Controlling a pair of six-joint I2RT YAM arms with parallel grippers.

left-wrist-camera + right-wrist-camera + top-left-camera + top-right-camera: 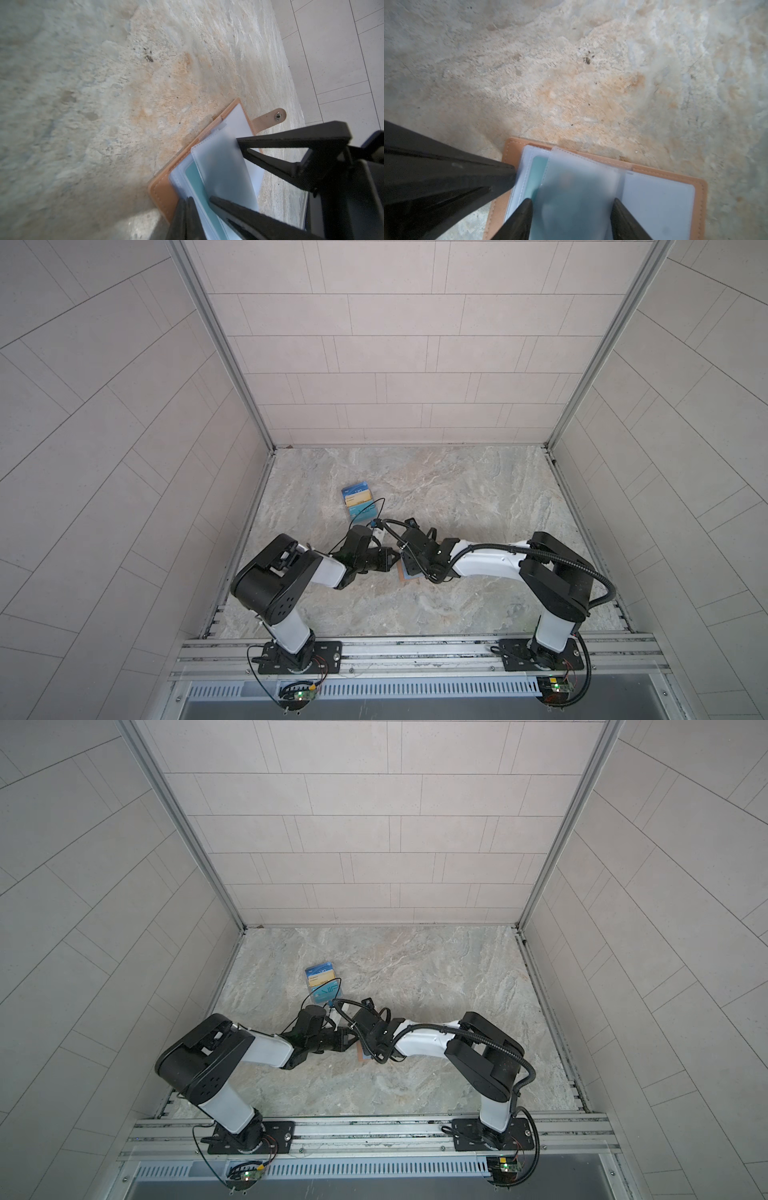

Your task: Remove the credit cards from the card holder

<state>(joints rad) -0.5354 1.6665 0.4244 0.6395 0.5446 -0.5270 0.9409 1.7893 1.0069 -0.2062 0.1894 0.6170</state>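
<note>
Under right gripper — card holder, pile beyond

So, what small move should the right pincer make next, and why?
Probably close the right pincer on the raised frosted sleeve: its jaws stand apart on both sides of it, and the shut left pincer seems to press on the card holder. A teal card shows in the next sleeve.

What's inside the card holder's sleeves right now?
A teal card sits in a sleeve of the open card holder. The raised frosted sleeve blurs whatever lies behind it; further cards cannot be told.
</note>
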